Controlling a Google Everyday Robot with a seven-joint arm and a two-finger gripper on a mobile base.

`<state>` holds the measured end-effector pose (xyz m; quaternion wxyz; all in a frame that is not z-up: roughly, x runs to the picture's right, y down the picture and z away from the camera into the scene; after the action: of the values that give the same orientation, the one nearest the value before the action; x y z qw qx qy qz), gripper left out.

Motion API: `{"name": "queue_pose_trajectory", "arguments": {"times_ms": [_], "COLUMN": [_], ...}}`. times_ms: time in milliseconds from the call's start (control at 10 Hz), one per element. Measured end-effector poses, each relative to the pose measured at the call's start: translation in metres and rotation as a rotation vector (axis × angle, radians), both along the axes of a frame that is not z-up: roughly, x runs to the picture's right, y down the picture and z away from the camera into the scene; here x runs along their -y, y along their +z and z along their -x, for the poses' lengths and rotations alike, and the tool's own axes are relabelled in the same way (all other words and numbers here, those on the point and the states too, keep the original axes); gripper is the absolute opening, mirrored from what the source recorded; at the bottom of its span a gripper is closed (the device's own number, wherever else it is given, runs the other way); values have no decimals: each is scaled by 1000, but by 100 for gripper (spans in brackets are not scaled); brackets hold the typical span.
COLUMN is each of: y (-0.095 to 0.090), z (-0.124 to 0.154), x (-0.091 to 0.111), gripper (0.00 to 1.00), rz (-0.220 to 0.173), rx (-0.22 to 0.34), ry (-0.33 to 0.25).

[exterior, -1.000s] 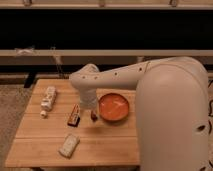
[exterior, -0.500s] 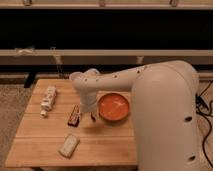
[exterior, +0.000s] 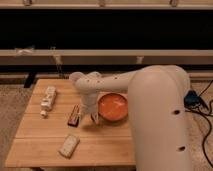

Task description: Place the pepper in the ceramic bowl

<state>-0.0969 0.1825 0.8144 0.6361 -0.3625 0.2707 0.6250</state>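
Note:
The orange-red ceramic bowl point(exterior: 115, 107) sits on the wooden table point(exterior: 40, 132), right of centre. My gripper point(exterior: 93, 116) hangs from the white arm point(exterior: 150, 100) and is low over the table, just off the bowl's left rim. A small dark red-brown shape that looks like the pepper point(exterior: 94, 119) shows right at the gripper's tip. I cannot tell whether it is held or lying on the table. Nothing shows inside the bowl.
A flat dark bar with orange edges point(exterior: 74, 115) lies just left of the gripper. A white bottle point(exterior: 48, 97) lies at the table's left. A pale packet point(exterior: 69, 146) lies near the front edge. A dark shelf unit stands behind the table.
The gripper has stayed beside the bowl's left rim and dropped slightly. The arm's large upper part has shifted in view. The table's objects have not moved.

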Motion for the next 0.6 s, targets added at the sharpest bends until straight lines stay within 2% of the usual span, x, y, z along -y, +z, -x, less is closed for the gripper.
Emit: {"name": "queue_pose_trajectory", "arguments": {"times_ms": [300,600], "y": [12,26], "z": [-8,-26], "x": [4,20], "gripper": [65,65], "rz": [2,-27], "rx": [0,-28], "ry": [-6,6]}}
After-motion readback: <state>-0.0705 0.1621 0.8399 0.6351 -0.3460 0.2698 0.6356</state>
